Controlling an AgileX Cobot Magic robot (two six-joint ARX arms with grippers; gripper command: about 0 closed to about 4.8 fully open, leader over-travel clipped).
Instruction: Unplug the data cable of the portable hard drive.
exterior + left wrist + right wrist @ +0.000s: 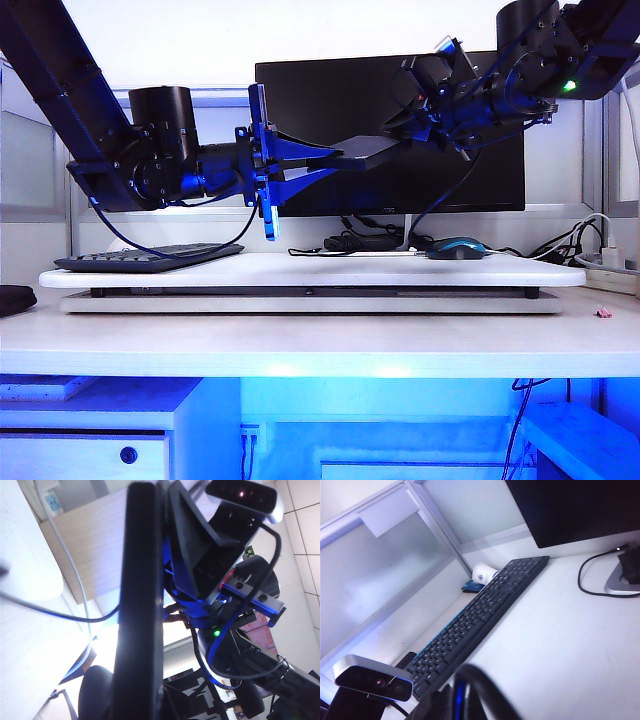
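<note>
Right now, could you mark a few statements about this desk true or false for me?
The keyboard lies on the table. True.
The mouse is red. False: it is blue and black.
The portable hard drive lies on the table. False: the left gripper holds it in the air before the monitor.
The right gripper rests on the table. False: it is raised at the drive's other end, fingers shut.
The monitor's screen is dark. True.

Keyboard (485, 615) matt black plastic; tabletop (400, 268) smooth white; monitor screen (330, 110) glossy black.
</note>
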